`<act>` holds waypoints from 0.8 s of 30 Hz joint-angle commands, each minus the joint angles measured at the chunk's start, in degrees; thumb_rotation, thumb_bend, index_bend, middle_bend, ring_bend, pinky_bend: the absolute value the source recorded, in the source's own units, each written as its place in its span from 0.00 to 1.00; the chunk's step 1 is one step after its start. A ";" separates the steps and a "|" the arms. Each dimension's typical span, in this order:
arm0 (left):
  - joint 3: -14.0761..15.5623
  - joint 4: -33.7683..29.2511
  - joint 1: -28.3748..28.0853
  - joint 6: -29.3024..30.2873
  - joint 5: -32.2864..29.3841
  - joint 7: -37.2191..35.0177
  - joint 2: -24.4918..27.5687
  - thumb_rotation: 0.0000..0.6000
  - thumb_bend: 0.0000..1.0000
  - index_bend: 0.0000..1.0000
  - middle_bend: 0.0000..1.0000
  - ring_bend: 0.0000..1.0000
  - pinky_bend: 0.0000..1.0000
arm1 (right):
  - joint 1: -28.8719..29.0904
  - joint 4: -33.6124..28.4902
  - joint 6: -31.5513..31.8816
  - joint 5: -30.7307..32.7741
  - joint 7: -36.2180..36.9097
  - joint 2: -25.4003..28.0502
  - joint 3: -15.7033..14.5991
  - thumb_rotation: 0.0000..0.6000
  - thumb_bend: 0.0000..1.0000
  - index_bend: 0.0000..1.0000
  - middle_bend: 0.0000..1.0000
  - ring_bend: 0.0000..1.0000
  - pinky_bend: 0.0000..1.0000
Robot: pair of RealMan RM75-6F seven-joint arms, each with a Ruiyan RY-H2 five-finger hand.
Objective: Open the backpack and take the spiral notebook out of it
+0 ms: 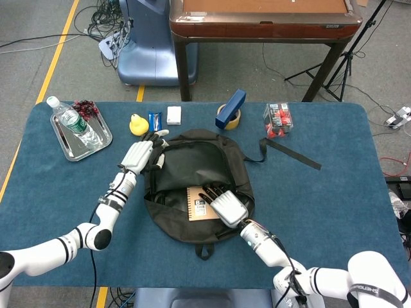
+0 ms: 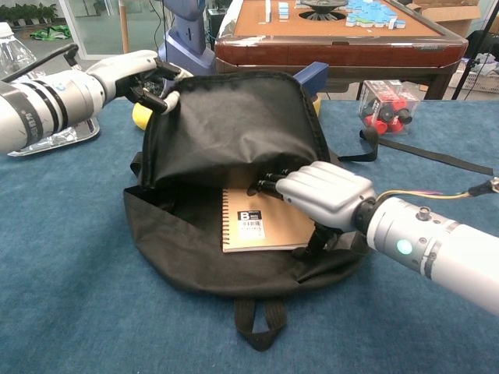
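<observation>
The black backpack (image 1: 192, 157) (image 2: 226, 125) lies unzipped in the middle of the blue table, its top flap raised. My left hand (image 1: 140, 156) (image 2: 132, 74) grips the flap's far left corner and holds it up. In the opening lies the brown spiral notebook (image 1: 198, 206) (image 2: 261, 226), flat, spiral on its left, with a white barcode label. My right hand (image 1: 228, 206) (image 2: 327, 193) hovers over the notebook's right part with its fingers stretched out and apart. Its thumb points down by the notebook's right edge. I see no grip on the notebook.
A metal tray (image 1: 64, 144) with a water bottle (image 1: 74, 122) sits at the far left. Behind the backpack stand a yellow duck (image 1: 138, 124), a white box (image 1: 174, 115), a blue box (image 1: 231, 108) and a clear box of red items (image 1: 278, 120). A black strap (image 1: 292, 154) trails right.
</observation>
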 commanded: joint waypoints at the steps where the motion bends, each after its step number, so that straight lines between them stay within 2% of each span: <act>1: -0.01 -0.01 0.02 -0.06 -0.08 -0.03 0.03 1.00 0.59 0.41 0.13 0.06 0.01 | -0.03 0.50 -0.28 0.00 0.07 -0.19 -0.02 1.00 0.10 0.14 0.10 0.05 0.20; 24: 0.19 0.44 0.23 -0.65 -0.19 -0.62 0.09 1.00 0.59 0.40 0.13 0.06 0.01 | 0.78 4.10 -1.37 -1.52 -0.33 -3.77 0.73 1.00 0.10 0.14 0.10 0.05 0.19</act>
